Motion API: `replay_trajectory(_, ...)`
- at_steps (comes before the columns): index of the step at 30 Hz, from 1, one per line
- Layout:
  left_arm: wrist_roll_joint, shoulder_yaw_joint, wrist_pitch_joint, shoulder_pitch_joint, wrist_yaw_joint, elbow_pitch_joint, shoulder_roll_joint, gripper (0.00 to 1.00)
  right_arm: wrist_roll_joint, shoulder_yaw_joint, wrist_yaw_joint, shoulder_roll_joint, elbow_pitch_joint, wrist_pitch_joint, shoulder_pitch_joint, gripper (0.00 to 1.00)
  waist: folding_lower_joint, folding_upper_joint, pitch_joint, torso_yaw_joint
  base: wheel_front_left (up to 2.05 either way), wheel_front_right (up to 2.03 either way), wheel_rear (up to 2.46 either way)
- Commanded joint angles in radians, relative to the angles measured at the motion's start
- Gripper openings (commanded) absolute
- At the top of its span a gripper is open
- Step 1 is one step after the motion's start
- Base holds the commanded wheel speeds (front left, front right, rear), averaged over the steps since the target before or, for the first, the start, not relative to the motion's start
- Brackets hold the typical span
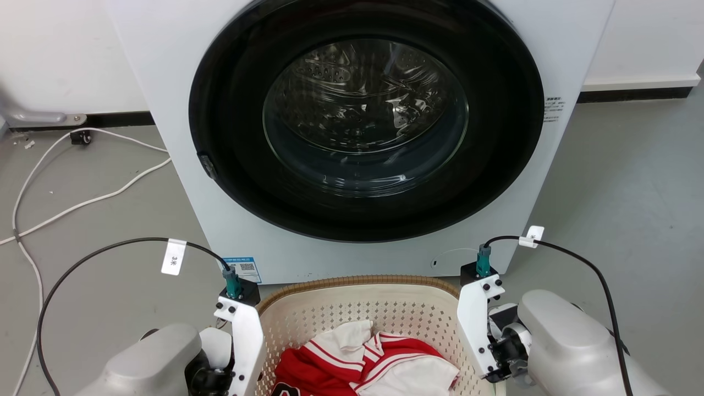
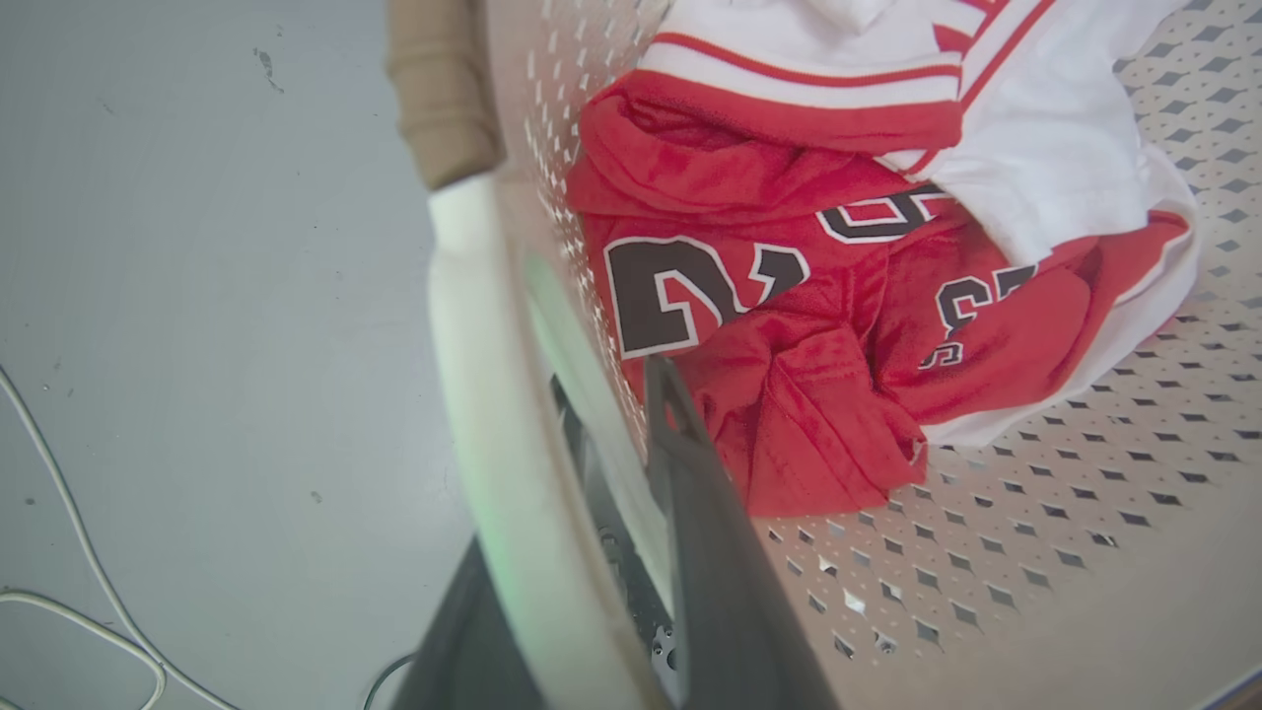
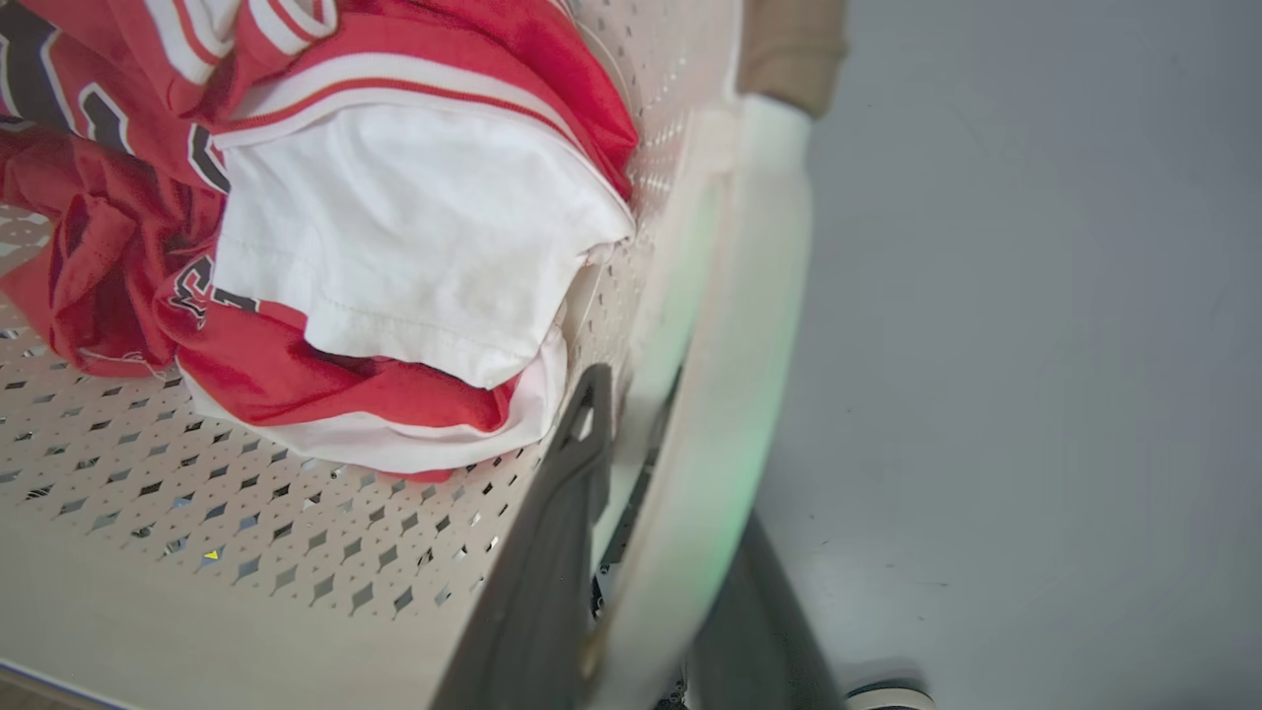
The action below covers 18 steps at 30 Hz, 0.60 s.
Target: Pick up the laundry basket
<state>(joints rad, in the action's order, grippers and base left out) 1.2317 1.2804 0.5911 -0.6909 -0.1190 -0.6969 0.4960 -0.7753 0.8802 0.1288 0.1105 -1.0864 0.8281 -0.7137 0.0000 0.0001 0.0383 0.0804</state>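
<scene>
Head view, cream perforated brown-rimmed laundry basket (image 1: pixel 330 313), red-white clothes (image 1: pixel 385 357) inside

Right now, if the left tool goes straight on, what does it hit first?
Left tool straddles the white handle of the laundry basket. Inner finger points at the red jersey just past its tip: likely cloth first, then the basket floor. Outer fingertip hidden; depth unclear.

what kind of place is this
Likely a laundry area, perhaps a test room: a front-loading washing machine stands on a bare grey floor, a laundry basket of red and white clothes is before it, and loose cables lie nearby.
</scene>
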Motion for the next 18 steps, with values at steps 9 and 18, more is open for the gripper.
replay_trajectory(9,-0.017,-0.001,-0.011,-0.024,-0.020,0.017,-0.016,0.00,-0.017,0.015,0.004,-0.016,-0.011,0.014,-0.007,0.00,0.0000,-0.0001,-0.002,0.007,0.00,0.00,0.00)
replay_trajectory(18,-0.023,-0.001,-0.011,-0.022,-0.020,0.016,-0.014,0.00,-0.024,0.023,0.004,-0.017,-0.018,0.015,-0.013,0.00,0.0000,-0.0001,-0.002,0.012,0.00,0.00,0.00)
